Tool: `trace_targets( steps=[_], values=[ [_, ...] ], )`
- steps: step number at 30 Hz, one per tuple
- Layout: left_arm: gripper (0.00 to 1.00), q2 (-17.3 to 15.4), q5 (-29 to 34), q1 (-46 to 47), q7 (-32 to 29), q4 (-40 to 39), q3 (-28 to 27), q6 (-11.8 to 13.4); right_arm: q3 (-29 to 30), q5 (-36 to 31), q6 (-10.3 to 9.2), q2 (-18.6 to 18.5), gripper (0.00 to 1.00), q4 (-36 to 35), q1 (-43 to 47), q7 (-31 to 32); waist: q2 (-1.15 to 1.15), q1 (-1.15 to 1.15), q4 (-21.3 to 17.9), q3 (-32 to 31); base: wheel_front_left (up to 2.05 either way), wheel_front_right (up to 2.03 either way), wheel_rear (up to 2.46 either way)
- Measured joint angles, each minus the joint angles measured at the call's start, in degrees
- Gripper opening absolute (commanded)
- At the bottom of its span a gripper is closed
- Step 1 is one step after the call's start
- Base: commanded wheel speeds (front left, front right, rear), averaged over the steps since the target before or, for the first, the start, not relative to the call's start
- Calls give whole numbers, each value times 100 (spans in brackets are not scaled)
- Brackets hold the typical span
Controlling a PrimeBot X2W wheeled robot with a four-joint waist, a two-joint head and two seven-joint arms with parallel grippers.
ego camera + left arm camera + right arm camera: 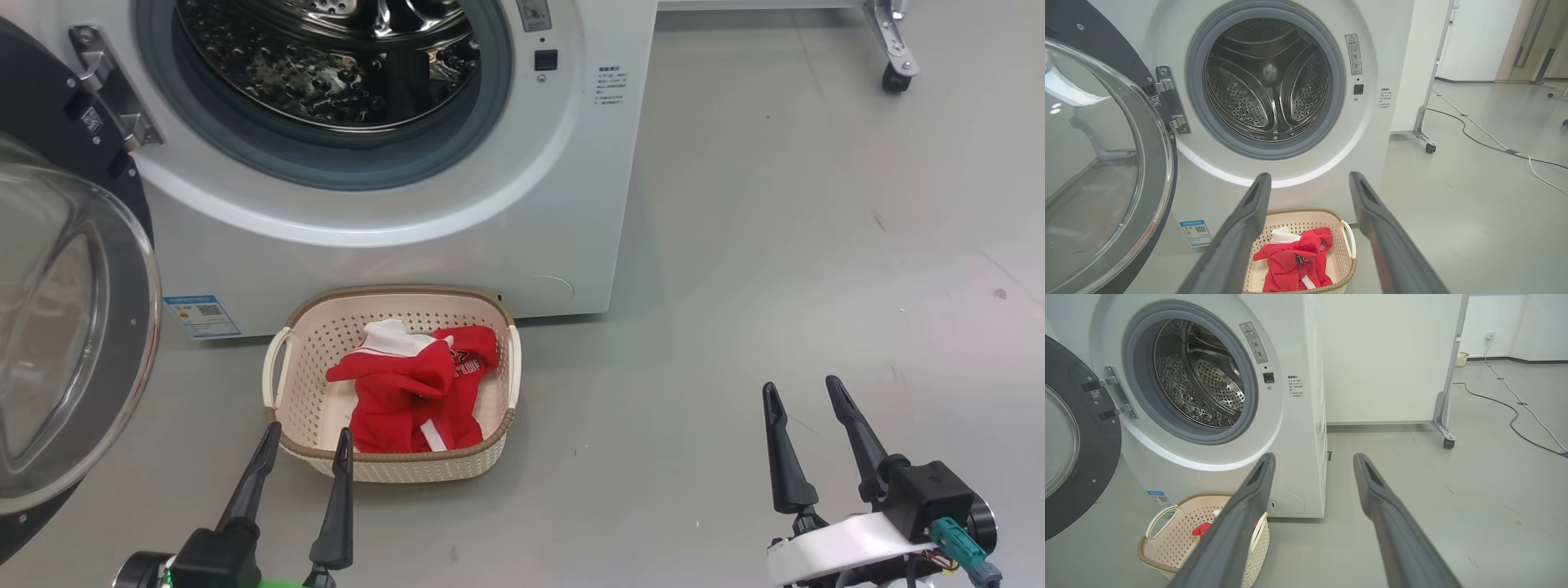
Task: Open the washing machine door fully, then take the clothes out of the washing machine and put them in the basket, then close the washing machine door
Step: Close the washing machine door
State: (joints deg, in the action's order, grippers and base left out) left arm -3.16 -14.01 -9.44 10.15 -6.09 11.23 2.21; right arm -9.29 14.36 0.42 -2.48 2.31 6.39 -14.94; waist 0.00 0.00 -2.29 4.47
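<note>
Left gripper [307,433] hangs with its two dark fingers spread wide, nothing between them, tips just over the near rim of the basket [392,291]. Right gripper [801,385] is just as wide and just as empty, out over bare floor [775,204], well apart from everything.

And there are the clothes [408,392], a red heap with white trim, lying from the middle of the basket to its right wall. The basket itself stands on the floor, tucked against the foot of the washing machine [571,204]. The drum [326,57] looks bare from both wrist views, so unloading seems done.

That leaves the washing machine door [49,106], swung wide on the robot's left, hinge on the left of the opening. By my reckoning the left arm has the shot. It should meet the black ring near its free edge, far from the hinge, not the glass bowl [73,327]. Then it should follow the arc, staying clear of the basket, and press until the latch catches.
</note>
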Motion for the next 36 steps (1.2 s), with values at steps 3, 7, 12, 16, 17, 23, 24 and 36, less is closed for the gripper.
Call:
trace_targets(
  steps=[3, 7, 12, 16, 17, 23, 24, 36],
  values=[
    [100, 0, 1, 4, 0, 0, 10, 0, 31, -25, 0, 3, 100, -10, 0, 0, 0, 0, 87, -5, 0, 0, 0],
    [100, 1, 1, 8, -1, -3, 24, 0, 71, -33, 0, -5, 100, -63, 0, 0, 0, 0, 239, -8, 0, 0, 0],
    [100, 2, 1, 14, 0, 5, 58, 0, 102, -55, 1, -47, 100, -103, 0, -1, 0, 0, 538, 22, 0, 0, 0],
    [100, 3, 0, 18, 0, 42, 70, 3, 104, -82, 3, -90, 100, -101, 0, -1, 0, 0, 778, 33, 0, 0, 0],
    [100, 3, -2, 20, 1, 48, 68, 13, 104, -82, 8, -91, 100, -101, 0, 0, 0, 0, 840, 34, 0, 0, 0],
    [100, 7, -48, 26, 3, 104, 45, 60, 98, -88, 51, -107, 100, -102, -1, 0, 0, 0, 1232, 29, 0, 0, 0],
    [100, 7, -64, 27, 4, 114, 41, 71, 94, -91, 52, -107, 100, -102, -1, -1, 0, 0, 1299, 28, 0, 0, 0],
    [100, 10, -127, 32, 60, 201, 13, 154, -10, -134, 103, -103, 100, -94, -2, 0, 0, 0, 2033, -24, 0, 0, 0]
  ],
)
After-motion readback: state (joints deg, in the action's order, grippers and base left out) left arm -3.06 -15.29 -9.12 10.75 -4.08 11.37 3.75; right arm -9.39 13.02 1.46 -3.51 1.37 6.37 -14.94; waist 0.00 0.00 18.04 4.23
